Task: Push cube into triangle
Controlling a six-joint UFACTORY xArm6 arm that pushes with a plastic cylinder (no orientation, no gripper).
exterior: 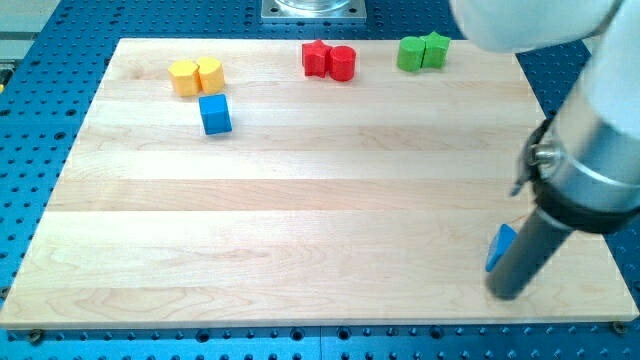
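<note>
A blue cube (pixel 214 114) sits at the upper left of the wooden board (pixel 300 200), just below two yellow blocks. A blue triangle (pixel 499 246) lies near the lower right corner, partly hidden behind my rod. My tip (pixel 506 294) rests on the board just below and to the right of the triangle, touching or nearly touching it. The cube is far from both the tip and the triangle.
Two yellow blocks (pixel 196 76) stand touching at the upper left. A red star-like block (pixel 317 58) and a red cylinder (pixel 343 63) sit at the top middle. Two green blocks (pixel 422 51) sit at the top right. The arm's body fills the upper right.
</note>
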